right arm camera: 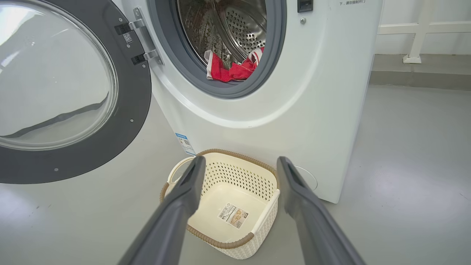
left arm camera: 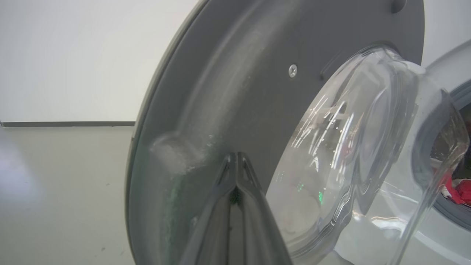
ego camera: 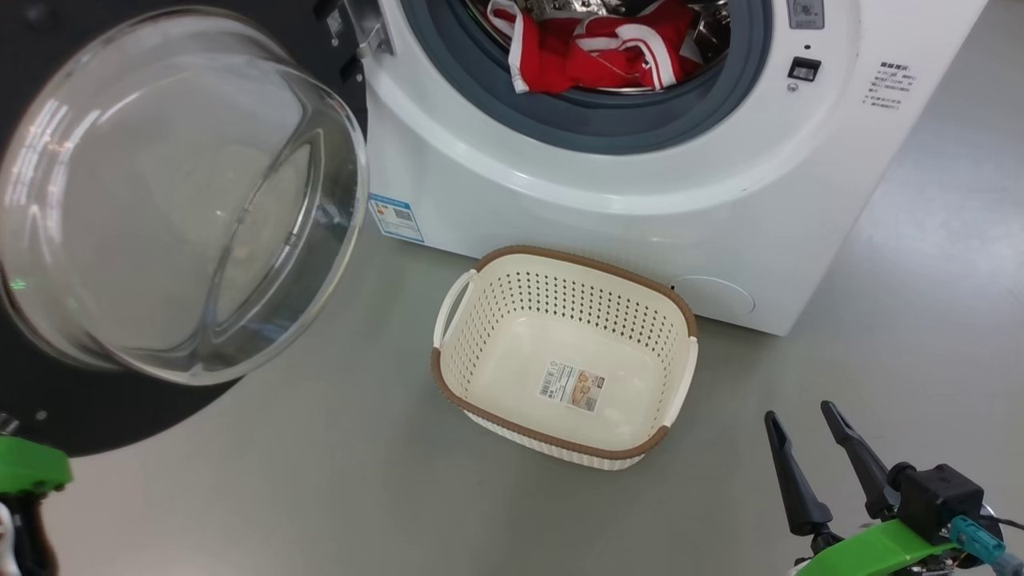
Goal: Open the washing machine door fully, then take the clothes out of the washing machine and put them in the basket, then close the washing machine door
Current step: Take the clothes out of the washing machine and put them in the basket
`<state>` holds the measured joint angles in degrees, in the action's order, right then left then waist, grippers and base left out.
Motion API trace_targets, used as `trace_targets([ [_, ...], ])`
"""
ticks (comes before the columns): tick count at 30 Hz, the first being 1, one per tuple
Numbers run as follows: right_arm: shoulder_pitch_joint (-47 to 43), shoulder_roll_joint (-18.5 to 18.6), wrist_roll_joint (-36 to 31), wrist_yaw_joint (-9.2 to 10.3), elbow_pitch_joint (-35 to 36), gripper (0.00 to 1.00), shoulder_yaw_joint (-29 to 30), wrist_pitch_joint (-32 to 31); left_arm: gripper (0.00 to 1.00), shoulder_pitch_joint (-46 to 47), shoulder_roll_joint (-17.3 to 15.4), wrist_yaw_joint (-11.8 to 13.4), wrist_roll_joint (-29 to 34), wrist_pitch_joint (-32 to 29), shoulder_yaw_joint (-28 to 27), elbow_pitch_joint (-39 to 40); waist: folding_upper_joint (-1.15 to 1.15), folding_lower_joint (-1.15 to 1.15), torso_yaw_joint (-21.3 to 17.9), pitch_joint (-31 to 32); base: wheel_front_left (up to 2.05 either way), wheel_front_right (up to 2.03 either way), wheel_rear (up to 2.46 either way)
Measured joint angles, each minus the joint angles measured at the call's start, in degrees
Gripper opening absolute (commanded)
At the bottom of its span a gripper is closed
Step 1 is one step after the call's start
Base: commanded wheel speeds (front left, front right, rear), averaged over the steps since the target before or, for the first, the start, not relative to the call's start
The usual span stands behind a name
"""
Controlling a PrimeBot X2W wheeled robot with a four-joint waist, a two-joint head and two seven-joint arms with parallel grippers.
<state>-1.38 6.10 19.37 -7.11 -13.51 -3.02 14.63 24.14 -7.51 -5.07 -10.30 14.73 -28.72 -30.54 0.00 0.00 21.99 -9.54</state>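
Left gripper (left arm camera: 237,159), fingers pressed together, points at the dark inner rim of the washing machine door (ego camera: 120,416), which stands swung out to the left on its hinge. Right of it, the clothes (ego camera: 592,52) lie crosswise at the drum's front lip in the washing machine (ego camera: 560,184). The basket (ego camera: 584,260) sits on the floor (ego camera: 320,480) just before the machine, long axis roughly along its front. The right gripper (ego camera: 798,410), fingers apart, points toward the machine.
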Motion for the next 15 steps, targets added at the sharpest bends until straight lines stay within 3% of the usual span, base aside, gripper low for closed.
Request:
trace_targets([
  [7,0.6,0.9,-0.3,0.0,0.2,1.0,0.0,0.0,0.0,3.8,-2.5,-1.1,0.6,0.0,-2.7,-5.2,0.0,0.0,-0.6,-1.7,0.0,0.0,0.0],
  [15,1.0,1.2,-0.3,0.0,0.3,1.0,0.0,0.0,0.0,5.6,-2.7,-1.5,2.6,0.1,-4.4,-7.3,0.0,0.0,-1.3,-2.6,0.0,0.0,0.0],
])
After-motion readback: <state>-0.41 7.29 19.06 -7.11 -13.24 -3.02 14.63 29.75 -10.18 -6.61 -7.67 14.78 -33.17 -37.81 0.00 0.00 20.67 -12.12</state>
